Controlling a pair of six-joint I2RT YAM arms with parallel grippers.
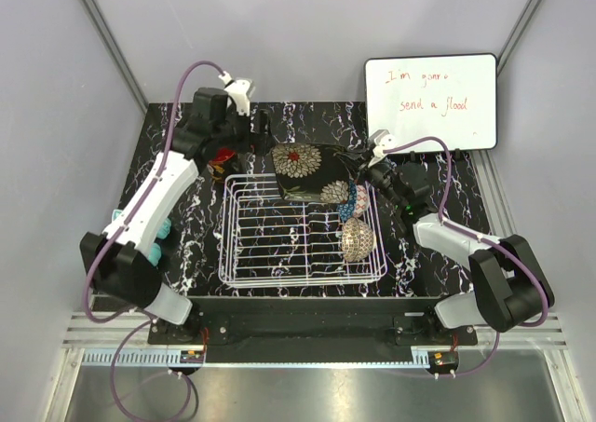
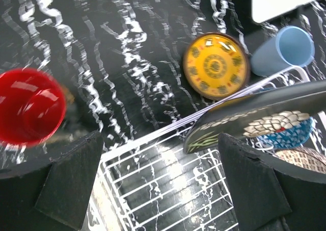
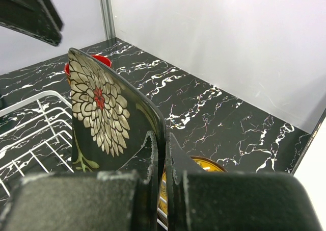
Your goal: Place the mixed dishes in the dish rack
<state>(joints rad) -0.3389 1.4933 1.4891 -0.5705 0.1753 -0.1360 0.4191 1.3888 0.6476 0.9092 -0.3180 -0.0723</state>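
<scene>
While the right gripper has its jaws clamped tight on the thin rim of the floral saucer, the dish stands on edge ahead of the fingers. That pose suits slotting it down between wires.

Below and to the left of those jaws sits the dish rack. The saucer hangs over its far rim, and whether it touches the wire I cannot tell. Two patterned bowls, the blue bowl and the beige-brown bowl, rest in the rack's right end, close beneath the right jaws.

Just past the clamped rim, the yellow plate lies flat on the table, outside the rack.

The left gripper holds its jaws wide apart with nothing between them. The rack's far corner lies under them. Ahead and to their left stands the red mug, but I judge the saucer's free edge to be this arm's likely pick. Farther ahead and to the right, the light blue cup seems to stand upright near the whiteboard.
</scene>
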